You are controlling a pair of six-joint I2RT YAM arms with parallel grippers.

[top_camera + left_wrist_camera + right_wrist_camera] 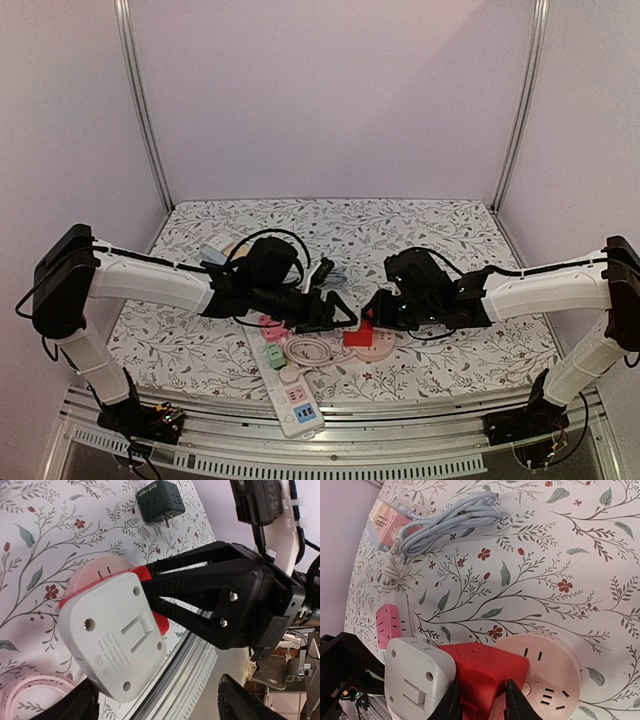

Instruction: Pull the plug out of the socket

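Found both arms stretched low over the flowered tabletop, upper arms sloping down from the outer corners, forearms nearly level, wrists turned inward toward each other. Saw the two claws meeting near the middle, close to the front edge.

Saw the right claw clenched on the red plug, one black finger pressed against each side of its body. Noted the plug's pale grey end facing the other arm. Found the plug resting on one side of the round pink socket, which lay flat on the tabletop. Could not tell whether the prongs sat in the slots.

Saw the left claw released, fingers spread wide, hanging just beside the plug's grey end and gripping nothing.

Noted a white power strip near the front edge, under the left arm. Spotted a coiled pale cable farther back, and a dark green cube adapter lying apart from the socket.
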